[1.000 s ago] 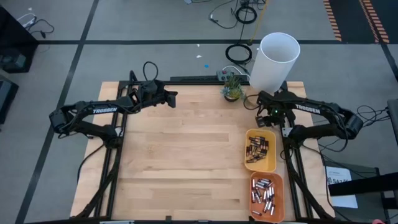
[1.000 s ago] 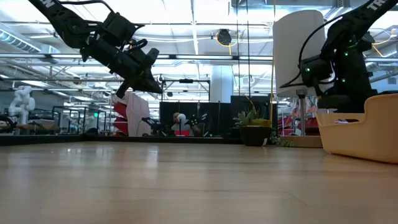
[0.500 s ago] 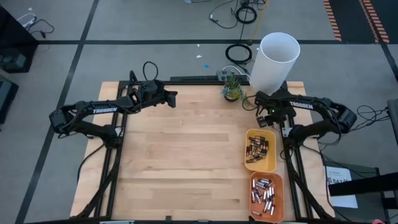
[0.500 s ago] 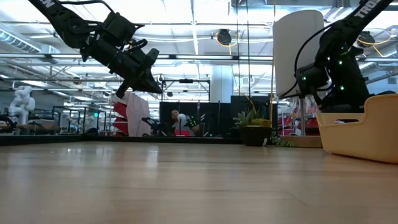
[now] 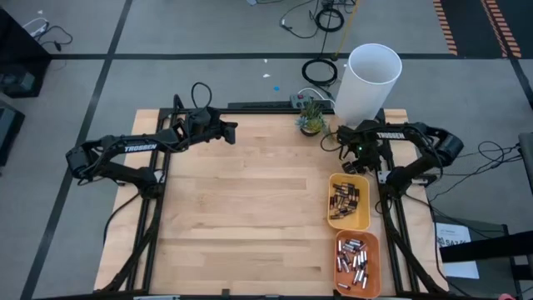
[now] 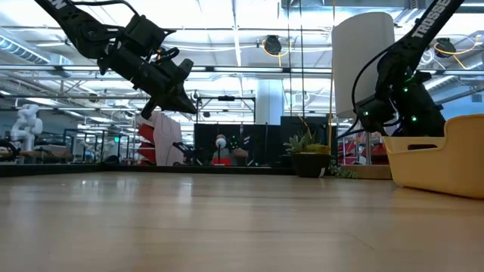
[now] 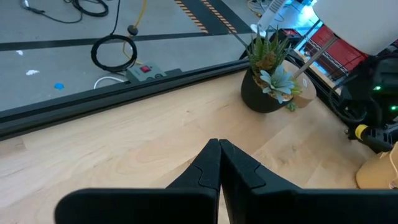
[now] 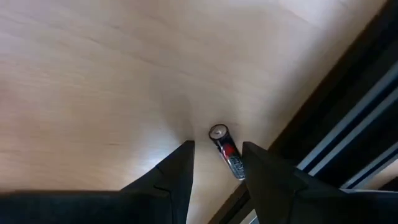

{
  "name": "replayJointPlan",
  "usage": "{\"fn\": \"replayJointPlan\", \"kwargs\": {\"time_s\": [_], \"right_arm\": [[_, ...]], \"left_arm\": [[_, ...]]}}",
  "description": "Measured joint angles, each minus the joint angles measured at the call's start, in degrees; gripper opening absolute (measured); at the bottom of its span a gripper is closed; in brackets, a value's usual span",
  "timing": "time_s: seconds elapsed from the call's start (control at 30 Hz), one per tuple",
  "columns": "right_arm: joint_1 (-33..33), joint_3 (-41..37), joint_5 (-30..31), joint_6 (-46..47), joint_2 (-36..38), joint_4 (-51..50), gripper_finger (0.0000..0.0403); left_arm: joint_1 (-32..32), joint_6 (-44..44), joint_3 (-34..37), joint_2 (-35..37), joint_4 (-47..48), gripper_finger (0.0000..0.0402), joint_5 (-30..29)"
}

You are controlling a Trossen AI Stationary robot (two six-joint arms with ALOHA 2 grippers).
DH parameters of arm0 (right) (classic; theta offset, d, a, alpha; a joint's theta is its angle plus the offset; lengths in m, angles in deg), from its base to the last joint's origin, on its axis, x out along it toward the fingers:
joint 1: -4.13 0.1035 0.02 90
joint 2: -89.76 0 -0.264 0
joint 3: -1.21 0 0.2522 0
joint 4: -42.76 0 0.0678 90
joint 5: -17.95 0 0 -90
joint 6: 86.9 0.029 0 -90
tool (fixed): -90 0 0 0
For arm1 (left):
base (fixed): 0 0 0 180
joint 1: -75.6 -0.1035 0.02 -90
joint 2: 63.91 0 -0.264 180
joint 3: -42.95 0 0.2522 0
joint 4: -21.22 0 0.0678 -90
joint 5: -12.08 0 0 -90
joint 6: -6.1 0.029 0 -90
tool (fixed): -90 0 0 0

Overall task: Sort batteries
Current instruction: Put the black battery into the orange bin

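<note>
right hand (image 5: 356,161) now lowered at the back of the tabletop (image 5: 250,208), just behind the yellow tray (image 5: 348,223) and beside the white bin (image 5: 368,83); a second ago sat a little higher, arm stretched straighter. now folded back, elbow bent, wrist turned down toward the wood.

fingers (image 8: 180,168) part open in the right wrist view, narrow gap, nothing clamped. one loose battery (image 8: 226,151), dark body with a red band and a silvery end, lying flat on the wood close to the dark frame rail, touching or nearly touching the inner face of one finger; cannot tell which. probably lining up for a pick of this stray cell, not yet gripped.

other batteries already lying in the yellow tray and in the orange tray (image 5: 358,283) nearer the front, so sorting looks well along, with this straggler left outside.

left hand (image 5: 233,130) shut tight, empty, hanging above the back left of the tabletop, unchanged in place from a second ago. small potted plant (image 5: 311,117) at the back edge unmoved too.
</note>
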State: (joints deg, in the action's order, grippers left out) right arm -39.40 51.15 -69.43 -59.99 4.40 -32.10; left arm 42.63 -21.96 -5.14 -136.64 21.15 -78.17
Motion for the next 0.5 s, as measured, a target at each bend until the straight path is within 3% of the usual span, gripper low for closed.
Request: {"fn": "replayJointPlan", "kwargs": {"time_s": [0.23,0.5], "right_arm": [[0.0,0.39,-1.12,-1.22,-4.49,1.51,0.0115],[0.04,0.13,-1.77,-0.57,-3.77,2.76,0.0022]], "left_arm": [[-0.01,0.0,0.0,0.0,0.02,0.0011,0.0],[-0.02,0.0,0.0,0.0,0.0,0.0011,0.0]]}}
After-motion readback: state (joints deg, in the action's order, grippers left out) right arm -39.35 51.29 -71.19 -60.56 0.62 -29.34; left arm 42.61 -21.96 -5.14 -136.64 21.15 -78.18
